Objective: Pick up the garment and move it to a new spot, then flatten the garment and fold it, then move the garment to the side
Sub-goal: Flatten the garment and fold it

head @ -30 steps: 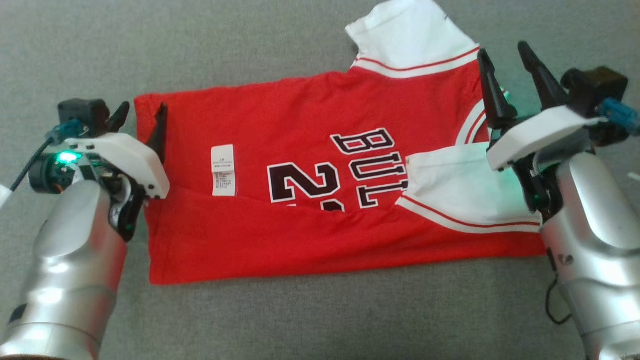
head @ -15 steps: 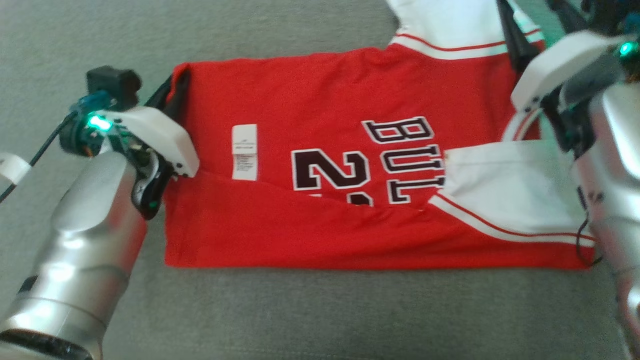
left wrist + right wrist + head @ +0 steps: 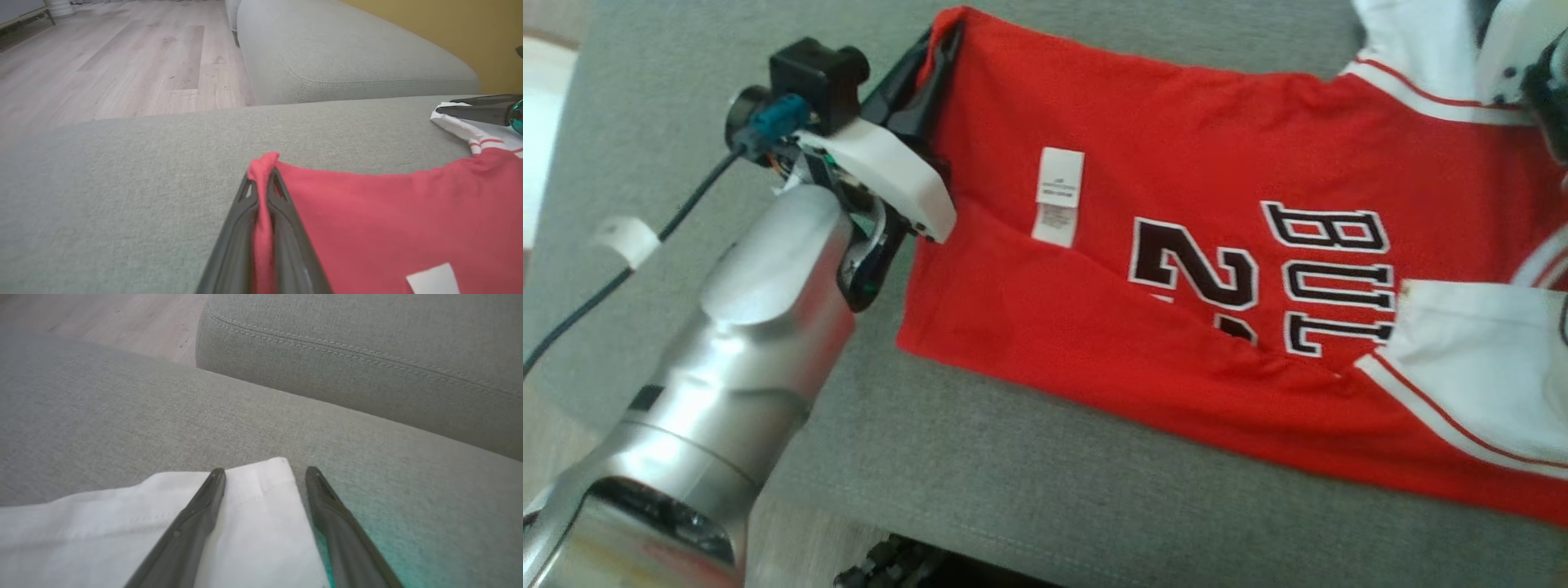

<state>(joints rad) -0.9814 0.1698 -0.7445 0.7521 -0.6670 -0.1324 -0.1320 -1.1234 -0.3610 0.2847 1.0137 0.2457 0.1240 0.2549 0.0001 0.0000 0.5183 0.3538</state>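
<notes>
The garment [image 3: 1176,180] is a red jersey with white sleeves, black lettering and a white label, lying flat on a grey sofa seat. My left gripper [image 3: 935,41] is shut on the garment's far red hem corner. In the left wrist view its gripper [image 3: 263,179] pinches a ridge of the red fabric [image 3: 388,220]. My right gripper [image 3: 265,472] is open, its fingers straddling the corner of the white sleeve [image 3: 253,522] and lying on or just above it. The right arm's white wrist housing [image 3: 1511,49] sits at the head view's top right edge.
The grey seat cushion [image 3: 1054,490] ends at a front edge at the lower left, with wood floor [image 3: 122,61] beyond. A second grey cushion [image 3: 347,61] rises behind the seat, below a yellow wall [image 3: 449,24]. A cable with white tape [image 3: 625,241] trails from my left wrist.
My left gripper has closed on the garment's red hem corner. The head camera has swung, shifting the whole picture to the right. The right gripper stays open at the white sleeve.
</notes>
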